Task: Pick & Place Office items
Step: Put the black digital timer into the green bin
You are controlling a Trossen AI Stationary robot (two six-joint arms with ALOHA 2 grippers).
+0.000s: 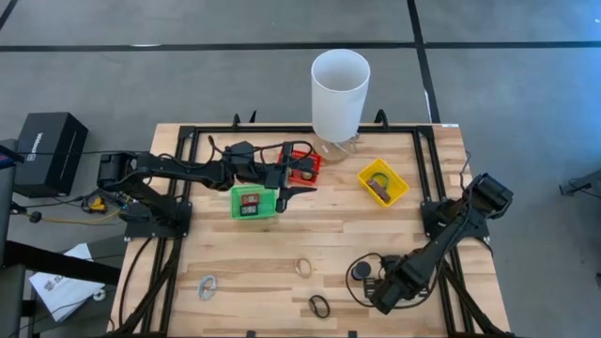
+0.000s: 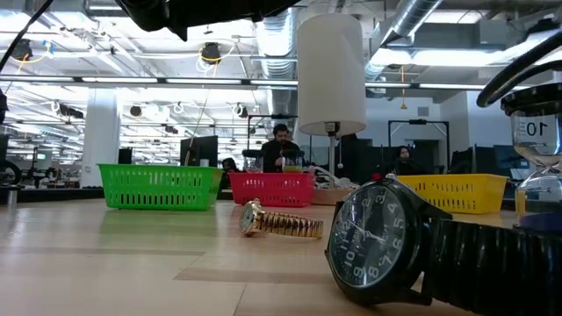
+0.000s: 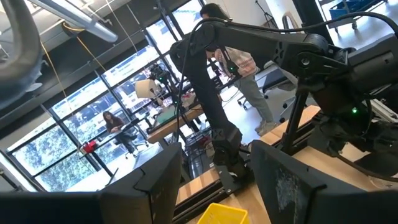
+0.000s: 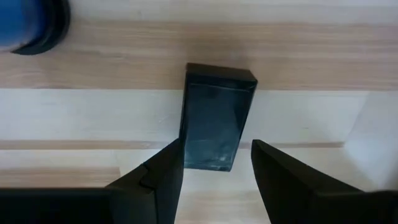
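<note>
My right gripper (image 1: 383, 289) (image 4: 216, 152) points down at the table's near right, open. Its fingers stand either side of a small dark rectangular box (image 4: 217, 115) that stands upright on the wood; I cannot tell whether they touch it. Other items lie on the table: a gold watch (image 1: 303, 267) (image 2: 279, 221), a black watch (image 1: 320, 306) (image 2: 386, 241), a silvery clip (image 1: 208, 285) and a dark round piece (image 1: 362, 270). My left gripper (image 1: 302, 183) (image 3: 211, 180) hangs level and open between the green basket (image 1: 254, 200) and the red basket (image 1: 302, 165), with nothing between its fingers.
A yellow basket (image 1: 382, 181) sits at the far right and a tall white cylinder (image 1: 338, 94) at the far edge. A blue round thing with a dark rim (image 4: 25, 25) stands close to the box. An hourglass (image 2: 537, 167) is beside the black watch. People sit beyond the table.
</note>
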